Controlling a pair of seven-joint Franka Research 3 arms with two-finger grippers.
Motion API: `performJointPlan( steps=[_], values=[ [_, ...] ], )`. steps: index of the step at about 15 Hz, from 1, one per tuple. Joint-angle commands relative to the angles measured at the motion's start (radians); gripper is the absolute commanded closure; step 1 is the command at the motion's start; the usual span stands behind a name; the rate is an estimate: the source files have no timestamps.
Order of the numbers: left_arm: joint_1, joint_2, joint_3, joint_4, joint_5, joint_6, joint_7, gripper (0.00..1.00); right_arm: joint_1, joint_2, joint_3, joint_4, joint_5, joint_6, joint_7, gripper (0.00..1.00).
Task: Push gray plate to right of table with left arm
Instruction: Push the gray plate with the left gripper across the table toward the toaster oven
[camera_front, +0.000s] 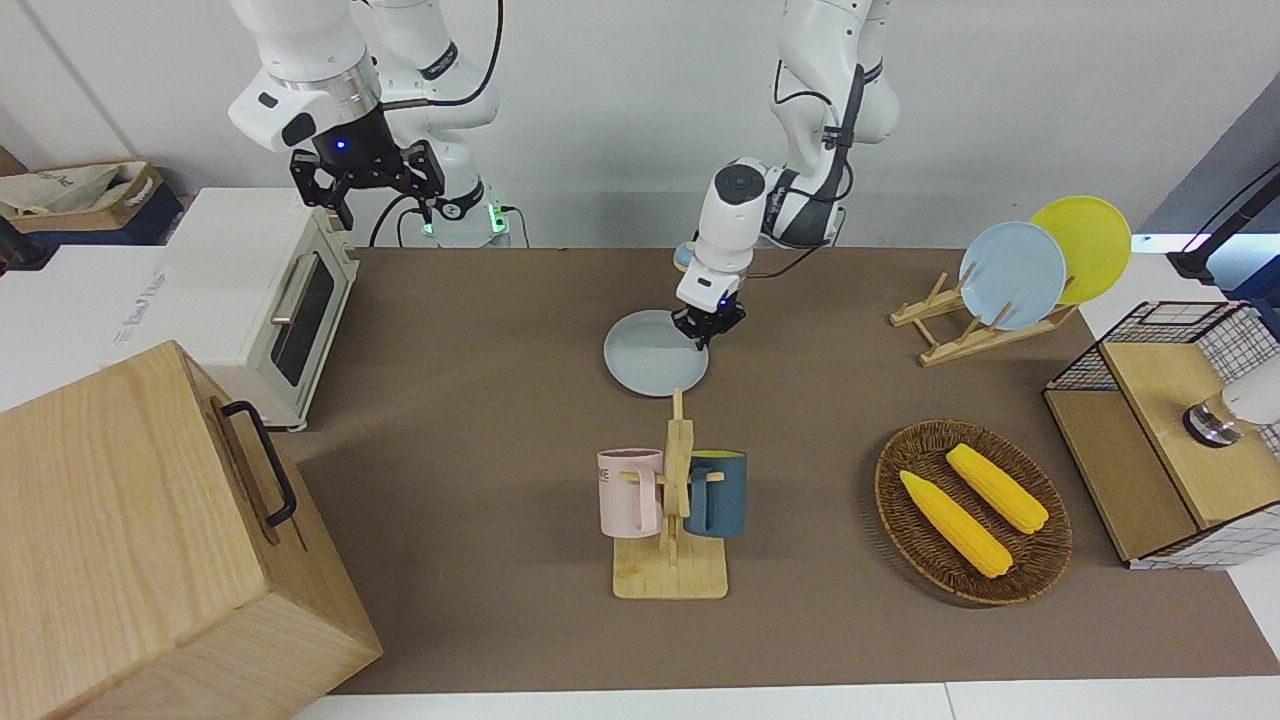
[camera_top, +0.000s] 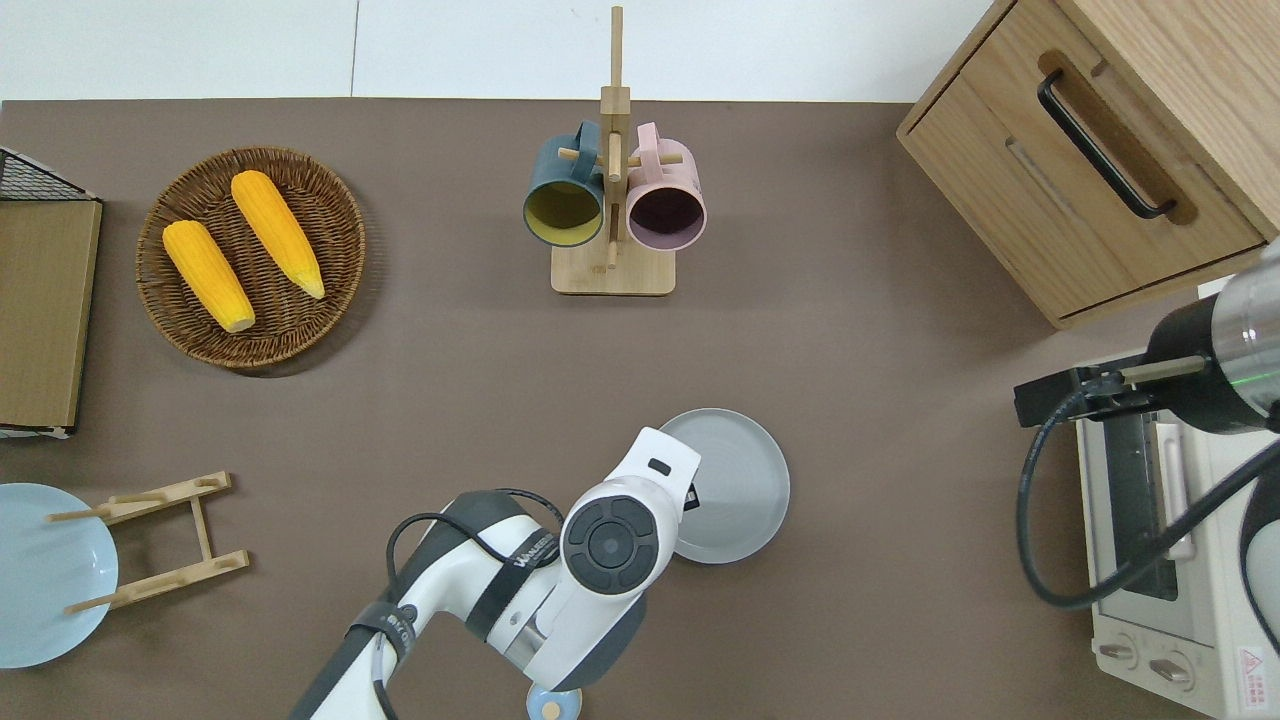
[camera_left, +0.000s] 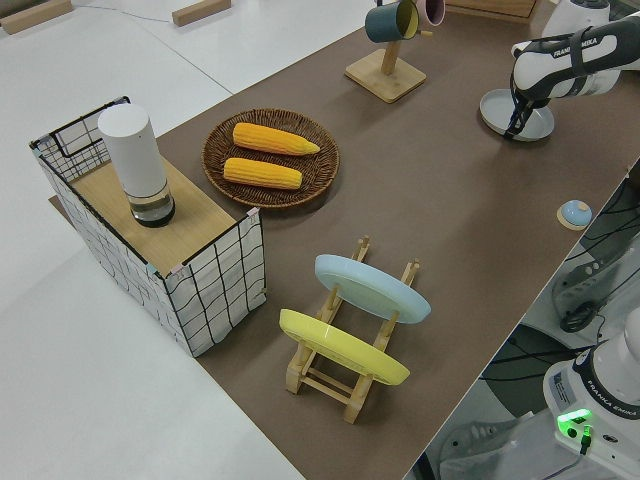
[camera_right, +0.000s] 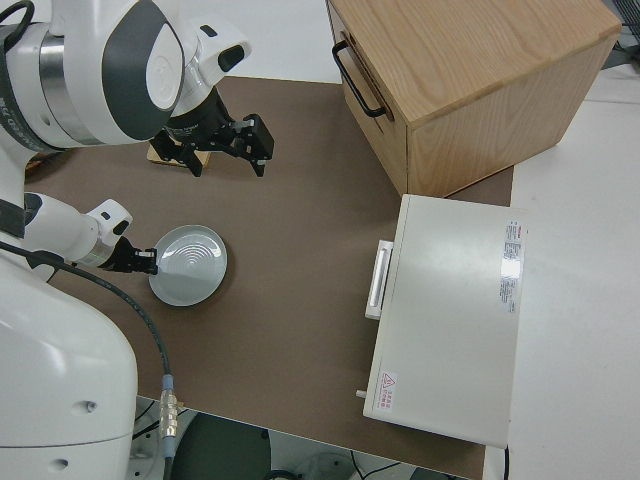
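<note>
The gray plate (camera_front: 650, 355) lies flat on the brown table (camera_front: 480, 400) near its middle, nearer to the robots than the mug rack (camera_front: 672, 500). It also shows in the overhead view (camera_top: 740, 485), the left side view (camera_left: 520, 108) and the right side view (camera_right: 190, 265). My left gripper (camera_front: 707, 328) is down at the plate's rim, on the edge toward the left arm's end of the table, and touches it. It shows in the overhead view (camera_top: 690, 495) too. My right gripper (camera_front: 380, 200) is open and parked.
A toaster oven (camera_front: 270, 300) and a wooden cabinet (camera_front: 150, 540) stand at the right arm's end. A corn basket (camera_front: 972, 510), a plate rack (camera_front: 1010, 275) with a light-blue and a yellow plate, and a wire crate (camera_front: 1170, 430) stand toward the left arm's end.
</note>
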Motion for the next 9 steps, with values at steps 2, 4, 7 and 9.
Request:
performJointPlan(
  steps=[2, 4, 7, 9],
  values=[
    [-0.020, 0.156, -0.051, 0.231, 0.003, -0.131, -0.103, 1.00, -0.011, -0.008, 0.004, 0.001, 0.008, -0.012, -0.003, 0.017],
    [-0.037, 0.167, -0.061, 0.258, 0.003, -0.134, -0.114, 1.00, -0.011, -0.008, 0.006, -0.001, 0.008, -0.012, -0.001, 0.017],
    [-0.074, 0.173, -0.061, 0.264, 0.001, -0.133, -0.140, 1.00, -0.011, -0.008, 0.006, -0.001, 0.008, -0.012, -0.003, 0.017],
    [-0.088, 0.190, -0.061, 0.282, 0.001, -0.133, -0.143, 1.00, -0.011, -0.008, 0.006, -0.001, 0.008, -0.012, -0.003, 0.017]
  ],
)
